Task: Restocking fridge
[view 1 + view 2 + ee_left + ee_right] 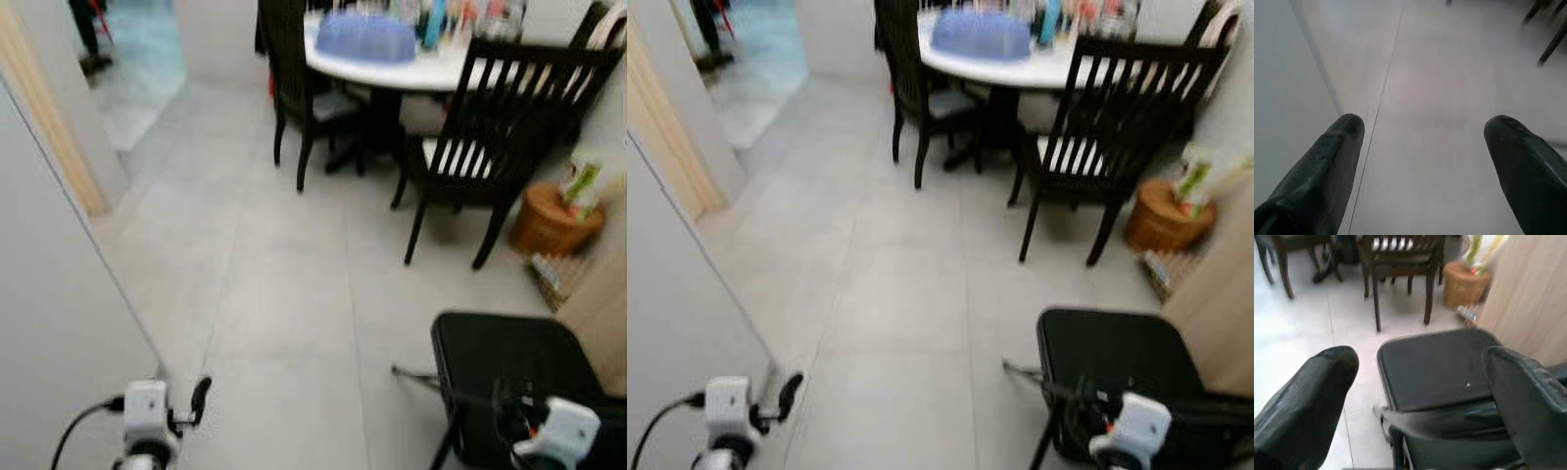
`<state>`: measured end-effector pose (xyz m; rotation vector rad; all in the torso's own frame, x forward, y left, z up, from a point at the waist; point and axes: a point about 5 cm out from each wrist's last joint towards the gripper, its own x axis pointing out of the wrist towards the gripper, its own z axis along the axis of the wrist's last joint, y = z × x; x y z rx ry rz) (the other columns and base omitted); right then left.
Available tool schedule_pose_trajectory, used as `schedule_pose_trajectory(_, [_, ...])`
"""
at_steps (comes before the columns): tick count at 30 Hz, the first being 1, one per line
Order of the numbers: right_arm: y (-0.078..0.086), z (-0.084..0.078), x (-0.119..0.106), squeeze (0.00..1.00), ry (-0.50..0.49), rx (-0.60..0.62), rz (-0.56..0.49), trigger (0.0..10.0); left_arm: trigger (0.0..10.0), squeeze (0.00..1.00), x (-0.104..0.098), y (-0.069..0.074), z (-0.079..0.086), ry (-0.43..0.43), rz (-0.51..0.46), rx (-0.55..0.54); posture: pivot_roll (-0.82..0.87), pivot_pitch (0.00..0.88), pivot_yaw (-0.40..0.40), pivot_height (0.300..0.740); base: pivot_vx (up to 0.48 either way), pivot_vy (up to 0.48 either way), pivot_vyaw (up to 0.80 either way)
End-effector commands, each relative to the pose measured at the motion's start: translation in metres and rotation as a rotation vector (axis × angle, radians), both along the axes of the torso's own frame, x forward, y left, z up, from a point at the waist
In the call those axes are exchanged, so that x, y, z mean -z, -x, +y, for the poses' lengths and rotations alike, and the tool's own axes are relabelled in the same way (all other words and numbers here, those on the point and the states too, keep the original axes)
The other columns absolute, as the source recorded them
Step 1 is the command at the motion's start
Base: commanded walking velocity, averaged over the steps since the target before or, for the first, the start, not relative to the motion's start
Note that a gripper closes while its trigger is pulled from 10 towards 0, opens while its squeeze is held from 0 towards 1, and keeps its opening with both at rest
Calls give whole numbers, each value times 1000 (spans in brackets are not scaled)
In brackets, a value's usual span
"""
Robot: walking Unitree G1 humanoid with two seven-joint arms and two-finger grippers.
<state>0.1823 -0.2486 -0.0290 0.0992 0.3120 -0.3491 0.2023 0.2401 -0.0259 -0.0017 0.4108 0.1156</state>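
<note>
**Q:** Beside the pale panel at the robot's left, where is the fridge standing, and what is being carried to it?

**A:** Nothing marked as a fridge is showing plainly. The pale panel (54,294) along the left edge may be a door or a wall; I cannot tell which. No food or bottle is sitting in either gripper. The left gripper (1422,142) is hanging with its two black fingers spread wide over bare tiled floor (294,284), holding nothing. The right gripper (1420,382) is likewise gaping wide and empty, pointing at a black stool (514,362) near the lower right corner of the floor.

**Q:** Why are the arms riding so low?

**A:** By my reading, the robot is walking between stops, so both arms are hanging idle and ready rather than reaching.

**Q:** What lies further out?

**A:** Across the floor, a white round table (411,69) is carrying a blue mesh cover (367,37) and blurred bottles, with dark wooden chairs (490,137) drawn up to it. A wooden tub (551,220) is sitting near the floor's right edge, with a small crate of items just beside it, too soft to name. A doorway at the upper left is opening onto a bluish floor, where someone's legs are cut off by the frame.
</note>
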Motion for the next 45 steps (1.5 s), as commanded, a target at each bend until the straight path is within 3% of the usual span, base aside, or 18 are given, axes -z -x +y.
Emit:
schedule_pose_trajectory(1, [66, 14, 56, 0, -186, 72, 406, 10000, 10000, 0, 15, 13, 11, 14, 120, -51, -101, 0, 7, 740, 0, 0, 0])
schedule_pose_trajectory(6, [80, 28, 67, 0, -202, -20, 488, 10000, 10000, 0, 34, 32, 10, 23, 251, -81, -119, 0, 27, 740, 0, 0, 0])
schedule_pose_trajectory(12, [61, 20, 59, 0, -223, -17, 394, 10000, 10000, 0, 43, 42, 6, 44, 301, -79, -138, 0, 45, 740, 0, 0, 0])
schedule_pose_trajectory(16, [61, 22, 63, 0, -234, -55, 460, 10000, 10000, 0, 49, 48, 4, 40, 347, -60, -138, 0, 44, 740, 0, 0, 0])
schedule_pose_trajectory(20, [71, 29, 70, 0, -243, -62, 533, 10000, 10000, 0, 52, 53, 8, 42, 391, -83, -119, 0, 40, 740, 0, 0, 0])
schedule_pose_trajectory(24, [73, 33, 72, 0, -224, -120, 574, 10000, 10000, 0, 55, 54, 7, 40, 442, -63, -106, 0, 31, 740, 0, 0, 0])
schedule_pose_trajectory(29, [64, 36, 71, 0, -202, -189, 592, 10000, 10000, 0, 57, 59, 12, 49, 483, -70, -108, 0, 26, 740, 0, 0, 0])
schedule_pose_trajectory(32, [62, 34, 71, 0, -207, -188, 605, 10000, 10000, 0, 58, 66, 19, 43, 524, -61, -105, 0, 29, 740, 0, 0, 0])
schedule_pose_trajectory(37, [68, 31, 73, 0, -183, -218, 652, 10000, 10000, 0, 57, 65, 24, 51, 546, -76, -96, 0, 31, 740, 0, 0, 0])
schedule_pose_trajectory(45, [62, 28, 71, 0, -212, -164, 646, 10000, 10000, 0, 53, 63, 33, 23, 562, -48, -89, 0, 51, 740, 0, 0, 0])
